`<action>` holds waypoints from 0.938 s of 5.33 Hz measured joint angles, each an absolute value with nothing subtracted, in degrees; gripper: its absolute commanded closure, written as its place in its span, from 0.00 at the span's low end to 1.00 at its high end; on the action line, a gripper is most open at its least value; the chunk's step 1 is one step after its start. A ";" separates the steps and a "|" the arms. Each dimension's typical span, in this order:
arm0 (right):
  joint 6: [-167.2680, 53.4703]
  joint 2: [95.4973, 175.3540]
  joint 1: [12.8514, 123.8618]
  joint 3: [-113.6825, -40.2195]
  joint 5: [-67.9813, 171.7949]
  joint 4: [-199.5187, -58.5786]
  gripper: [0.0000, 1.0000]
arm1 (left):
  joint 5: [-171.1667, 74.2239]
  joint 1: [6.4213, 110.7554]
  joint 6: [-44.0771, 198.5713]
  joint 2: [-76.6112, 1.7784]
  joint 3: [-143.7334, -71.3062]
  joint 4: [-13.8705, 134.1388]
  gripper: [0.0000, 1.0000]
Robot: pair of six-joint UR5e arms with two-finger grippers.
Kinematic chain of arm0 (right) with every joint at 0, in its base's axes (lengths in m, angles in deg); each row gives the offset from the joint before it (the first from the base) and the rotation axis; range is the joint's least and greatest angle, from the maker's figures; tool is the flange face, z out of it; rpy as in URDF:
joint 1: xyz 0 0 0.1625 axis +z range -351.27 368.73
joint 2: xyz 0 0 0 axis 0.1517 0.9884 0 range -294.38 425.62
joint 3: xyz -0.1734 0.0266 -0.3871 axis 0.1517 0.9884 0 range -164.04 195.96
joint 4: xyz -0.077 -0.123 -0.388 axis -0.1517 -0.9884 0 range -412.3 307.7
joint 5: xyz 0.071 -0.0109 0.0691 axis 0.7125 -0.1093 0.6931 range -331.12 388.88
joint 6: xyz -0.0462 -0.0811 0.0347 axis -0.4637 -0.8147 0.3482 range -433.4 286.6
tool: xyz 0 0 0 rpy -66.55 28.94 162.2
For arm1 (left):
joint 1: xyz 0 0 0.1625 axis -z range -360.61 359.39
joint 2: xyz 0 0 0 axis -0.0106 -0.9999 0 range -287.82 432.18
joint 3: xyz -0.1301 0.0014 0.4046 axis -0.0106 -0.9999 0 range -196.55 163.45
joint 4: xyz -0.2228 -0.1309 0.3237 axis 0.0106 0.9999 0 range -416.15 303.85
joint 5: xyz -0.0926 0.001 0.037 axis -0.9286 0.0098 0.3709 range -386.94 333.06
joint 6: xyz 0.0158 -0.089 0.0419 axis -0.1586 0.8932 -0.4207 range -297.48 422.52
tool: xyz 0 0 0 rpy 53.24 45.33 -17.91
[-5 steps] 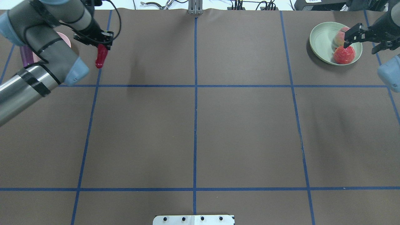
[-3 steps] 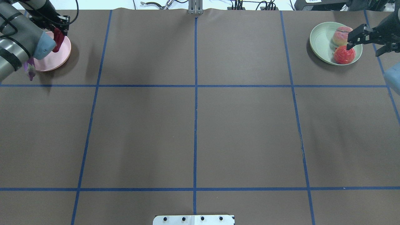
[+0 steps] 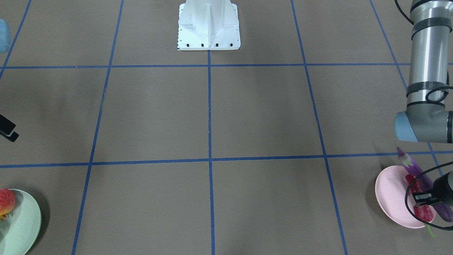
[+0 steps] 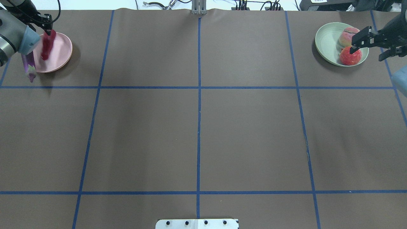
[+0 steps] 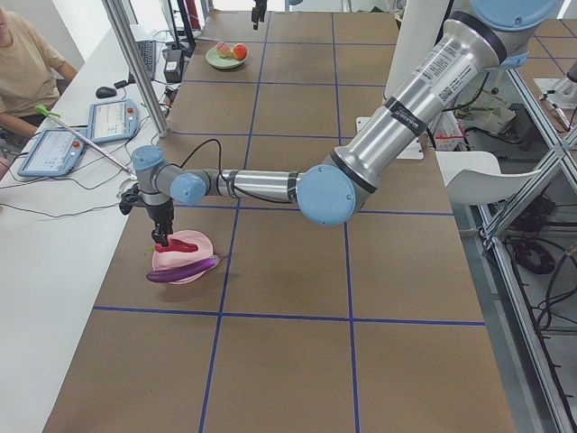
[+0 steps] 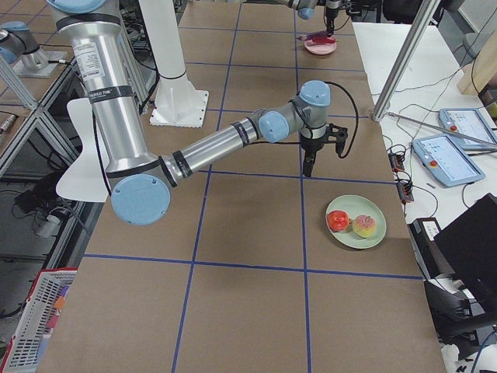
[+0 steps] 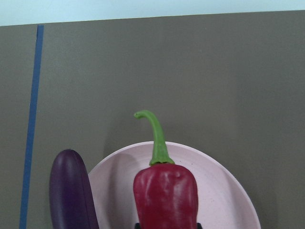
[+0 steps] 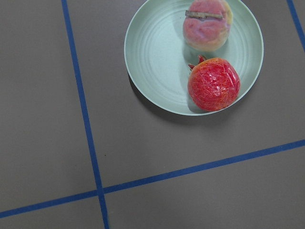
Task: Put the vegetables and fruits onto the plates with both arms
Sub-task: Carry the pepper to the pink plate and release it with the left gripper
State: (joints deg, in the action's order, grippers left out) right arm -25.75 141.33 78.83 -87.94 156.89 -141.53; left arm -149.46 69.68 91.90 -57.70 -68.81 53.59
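Note:
My left gripper [image 4: 47,30] is opening to let go of the red chili pepper [image 4: 47,47] just over the pink plate [image 4: 62,52]. The left wrist view shows the chili [image 7: 164,195], its green stem pointing away, over the plate [image 7: 224,191]. The purple eggplant [image 4: 29,66] lies along the plate's left rim, its cap past the edge; it also shows in the front view [image 3: 423,182]. My right gripper [image 4: 365,52] is open and empty, above the table beside the mint green plate [image 4: 324,41]. On that plate sit the peach [image 8: 207,24] and the red bumpy fruit [image 8: 213,85].
The brown table cover is marked with a blue tape grid [image 4: 198,87]. The white pedestal base [image 3: 208,24] stands at the robot's side. An operator, tablets and cables [image 5: 63,144] sit beyond the far table edge, near the pink plate.
My left gripper has carried the chili leftwards from beside the pink plate to over it. My right gripper has stayed by the green plate, shifting only slightly.

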 measured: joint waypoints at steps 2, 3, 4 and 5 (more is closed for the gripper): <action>-26.19 147.31 79.14 -94.99 157.24 -141.51 0.00 | -155.54 69.85 92.12 -44.10 -90.50 53.16 0.00; -27.05 151.99 79.64 -98.97 157.39 -141.39 0.00 | -155.99 69.88 93.12 -35.26 -102.24 53.03 0.00; -29.43 155.58 80.65 -100.69 158.24 -141.17 0.00 | -156.20 69.92 94.32 -27.83 -111.44 52.96 0.00; -33.98 158.28 82.36 -100.71 159.57 -141.06 0.00 | -156.41 69.95 94.74 -22.53 -117.97 51.72 0.00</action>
State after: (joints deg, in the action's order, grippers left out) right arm -33.98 158.28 82.36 -100.71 159.57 -141.06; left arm -156.41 69.95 94.74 -22.53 -117.97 51.72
